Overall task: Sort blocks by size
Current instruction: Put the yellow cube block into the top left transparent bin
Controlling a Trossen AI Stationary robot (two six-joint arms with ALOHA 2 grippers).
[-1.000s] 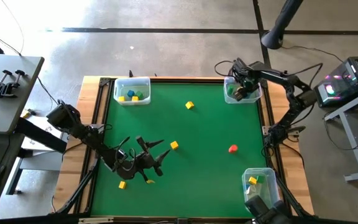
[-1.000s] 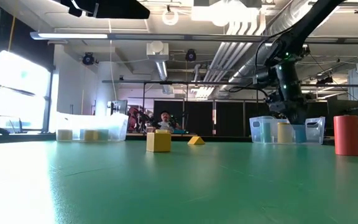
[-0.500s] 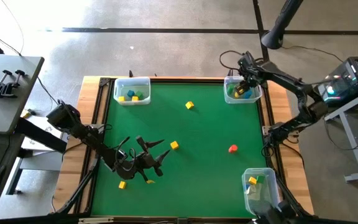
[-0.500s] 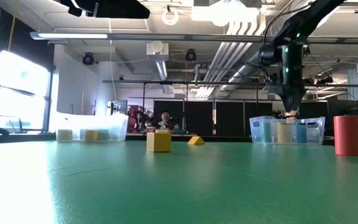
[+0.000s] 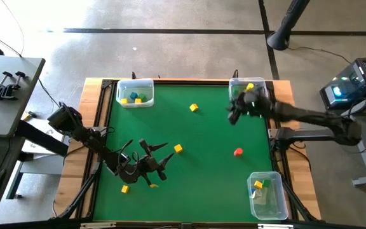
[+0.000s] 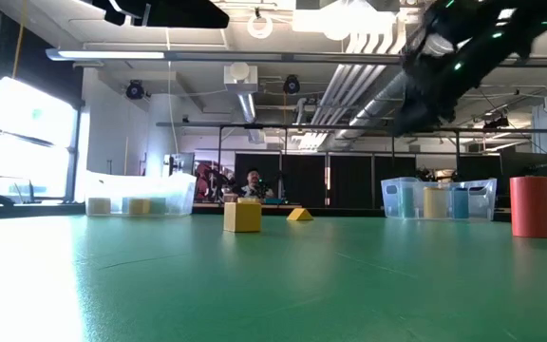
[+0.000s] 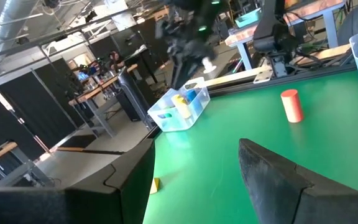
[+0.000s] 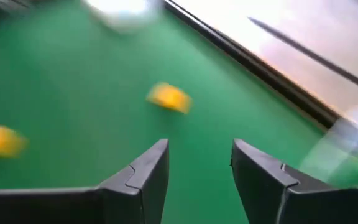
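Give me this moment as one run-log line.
right pincer: open, empty, over mat beside far-right bin | left pincer: open, idle near front-left | loose: red block, yellow blocks | sorting unfinished

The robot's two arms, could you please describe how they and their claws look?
Both arms are dark, nearly black, built of slim jointed links with thin black cables looped alongside. The left claw and the right claw each end in two flat, angular dark fingers with stepped inner edges. No markings are visible.

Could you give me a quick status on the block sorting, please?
Right claw open, empty, beside the far right bin. Left claw open, raised near the front. Red block and yellow blocks loose on the mat. Nothing blocking.
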